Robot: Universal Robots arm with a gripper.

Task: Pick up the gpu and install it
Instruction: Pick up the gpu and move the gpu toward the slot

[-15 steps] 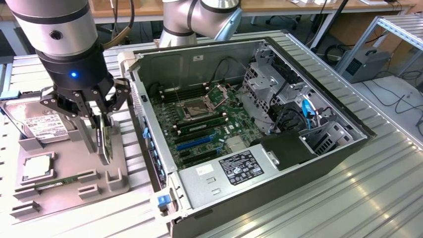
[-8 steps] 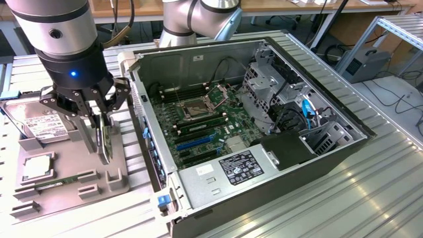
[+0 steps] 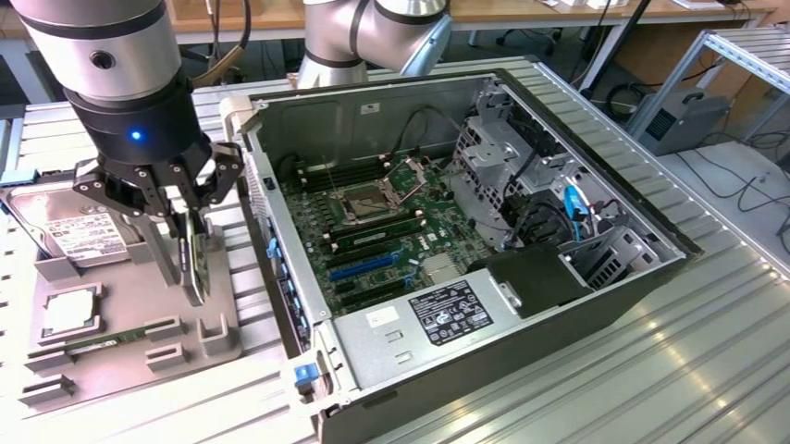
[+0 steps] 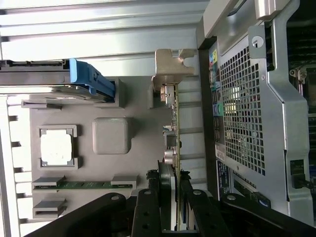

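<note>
- One gripper (image 3: 185, 231) hangs over the grey tray (image 3: 124, 296), just beside the open computer case (image 3: 519, 370).
- Its jaws pinch the gpu (image 3: 195, 277) by both flat faces.
- The gpu stands upright on edge, its silvery bracket (image 4: 170, 64) at the end away from the fingers.

Ribbed silver metal table (image 3: 691, 370) gleams, glossy — grey plastic holder tray (image 3: 117, 282) matt; thin black circuit card (image 3: 195, 268), silvery metal bracket (image 4: 170, 61) dull.
</note>
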